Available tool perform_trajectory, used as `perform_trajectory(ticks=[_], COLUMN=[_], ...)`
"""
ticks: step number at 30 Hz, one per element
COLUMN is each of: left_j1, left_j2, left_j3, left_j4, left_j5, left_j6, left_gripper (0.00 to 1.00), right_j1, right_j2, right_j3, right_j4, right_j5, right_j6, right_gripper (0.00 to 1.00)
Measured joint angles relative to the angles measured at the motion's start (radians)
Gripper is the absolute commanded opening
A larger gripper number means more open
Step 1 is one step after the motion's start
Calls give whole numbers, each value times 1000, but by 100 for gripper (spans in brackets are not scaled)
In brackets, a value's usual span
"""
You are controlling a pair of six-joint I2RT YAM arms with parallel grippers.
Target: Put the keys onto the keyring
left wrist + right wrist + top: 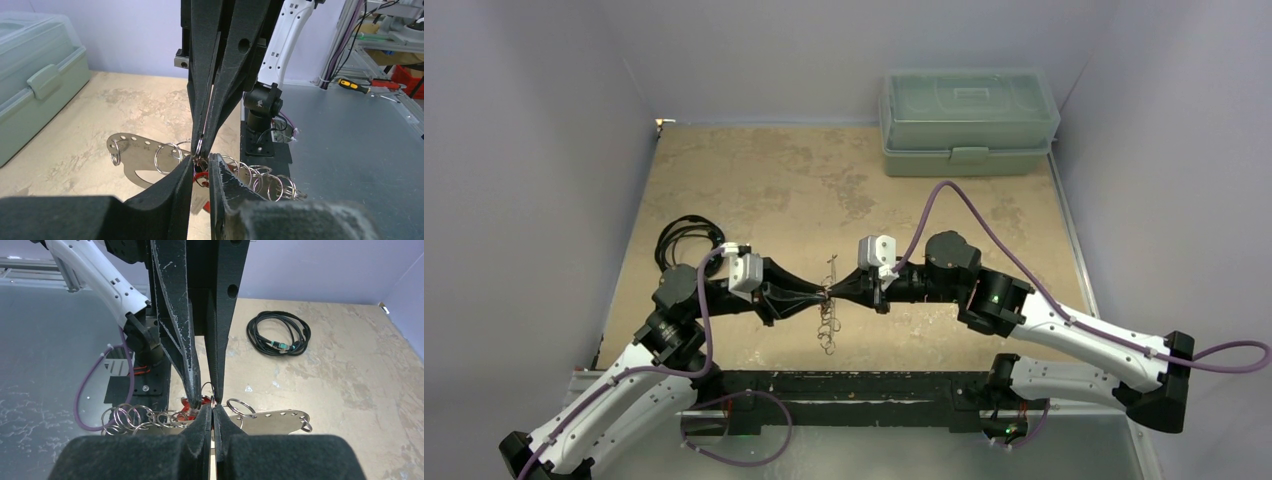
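The keyring (827, 335) hangs above the middle of the table between both grippers: a flat silver plate (135, 155) with holes, carrying several wire rings (270, 182). My right gripper (211, 409) is shut on one ring at the plate's (280, 421) top edge. My left gripper (201, 159) meets it tip to tip from the other side. The key's red head (201, 176) and silver blade sit between the left jaws, right at that ring. From the right wrist, the red head (192, 402) shows behind the left fingers (187, 355). From above, the left gripper (819, 295) and right gripper (835, 292) nearly touch.
A grey-green lidded plastic box (969, 120) stands at the back right. A coiled black cable (686, 238) lies on the table by the left arm. Purple walls close in both sides and the back. The black base rail (844, 385) runs along the near edge.
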Motion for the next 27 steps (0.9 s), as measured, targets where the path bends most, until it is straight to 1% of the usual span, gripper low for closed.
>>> perform_trajectory(ticks=[3, 12, 15, 17, 19, 21, 24, 27], left_j1=[0, 0, 0, 0, 0, 0, 0, 0], left_j2=[0, 2, 5, 6, 8, 11, 12, 11], left_j3=[0, -11, -14, -15, -15, -15, -16, -17], left_j4=[6, 27, 27, 27, 27, 27, 27, 28], left_j5=[6, 17, 17, 17, 17, 17, 18, 19], left_j6=[-5, -7, -8, -10, -16, -23, -27, -30], left_gripper=[21, 19, 22, 22, 19, 13, 1, 0], right_j1=[0, 0, 0, 0, 0, 0, 0, 0], right_j2=[5, 8, 8, 8, 8, 8, 8, 7], right_j3=[0, 0, 0, 0, 0, 0, 0, 0], right_j4=[0, 1, 1, 1, 1, 1, 1, 2], right_j5=[-10, -12, -11, -12, -13, -14, -21, -31], right_j6=[-1, -2, -3, -3, -3, -3, -3, -5], right_gripper=[0, 0, 0, 0, 0, 0, 0, 0])
